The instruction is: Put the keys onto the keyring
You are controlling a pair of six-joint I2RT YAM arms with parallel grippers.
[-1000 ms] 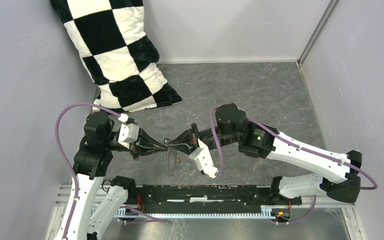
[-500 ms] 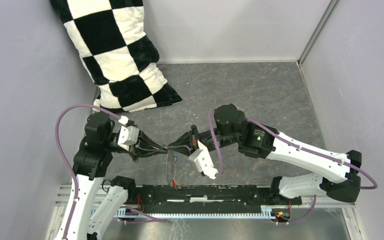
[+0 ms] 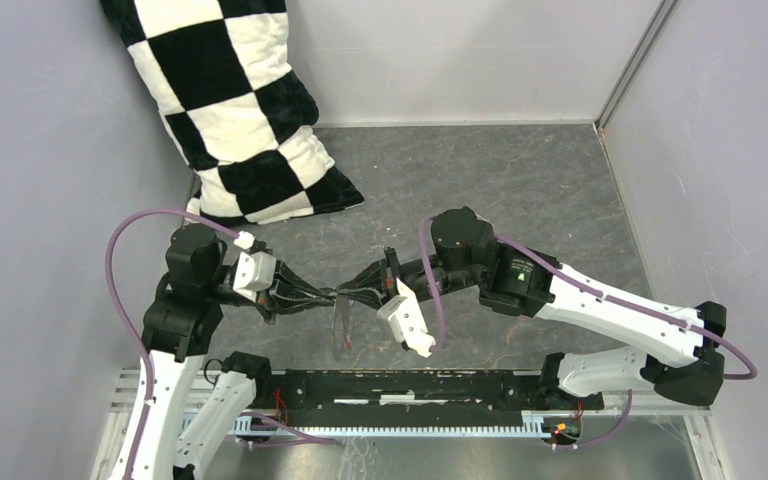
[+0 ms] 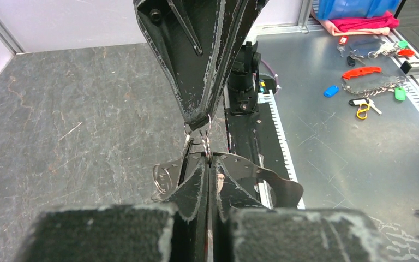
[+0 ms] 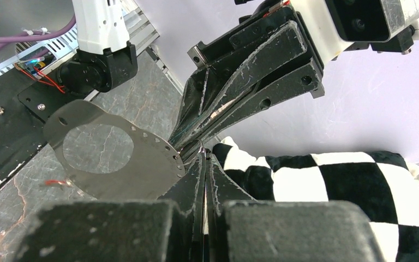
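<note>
No text, label, brand, number or sign legible in any of the three views — markings, if any, too small or blurred.

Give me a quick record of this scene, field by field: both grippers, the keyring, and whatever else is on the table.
left gripper: fingers shut on the keyring
right gripper: fingers shut, tips meeting the left's
keyring: grey metal, hanging above the table where the tips meet
pillow: black-and-white checkered, far left corner
table: grey, marbled
</note>
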